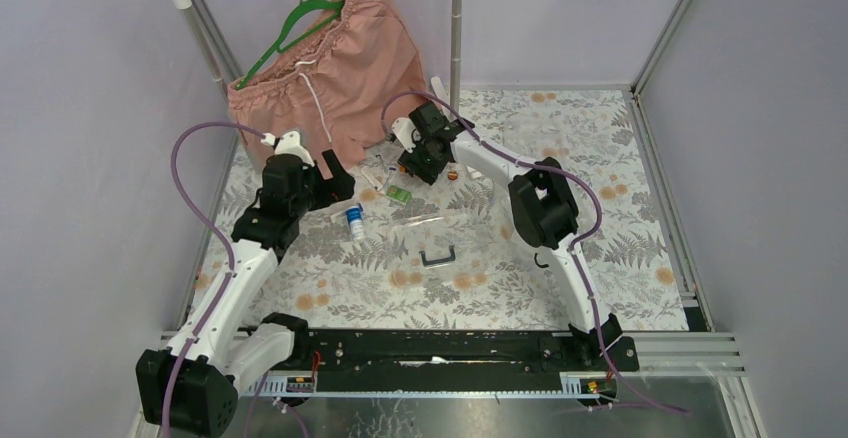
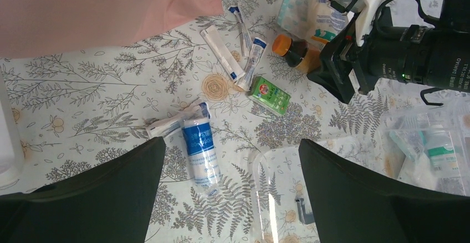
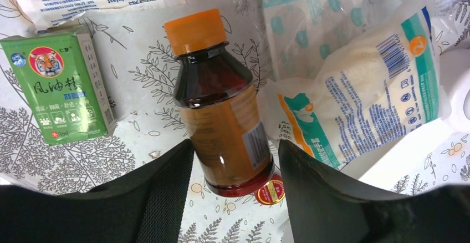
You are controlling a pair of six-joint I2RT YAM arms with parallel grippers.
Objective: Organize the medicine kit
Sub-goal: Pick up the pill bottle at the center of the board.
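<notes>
While the clear box (image 2: pixel 388 122) is sitting on the tabletop (image 1: pixel 600 138) beside the right arm with a few items inside, its lid (image 2: pixel 266 182) is lying separately, nearer the bases. A white gauze pack (image 3: pixel 366 87) is resting just beside the brown bottle (image 3: pixel 221 115); it is looking soft, light and crinkly, best pinched at an edge. The right pincer (image 3: pixel 235 160) is standing open astride the lying bottle's labelled body. That bottle is probably proving the heaviest piece: rigid, liquid-filled, round and slick, so gripping mid-body beats taking the orange cap. The left pincer (image 2: pixel 231 146) is hanging fully open above a film-wrapped bandage roll (image 2: pixel 200 148), squashy and slippery, best taken across its middle. A green carton (image 3: pixel 55 87) is lying nearby.
</notes>
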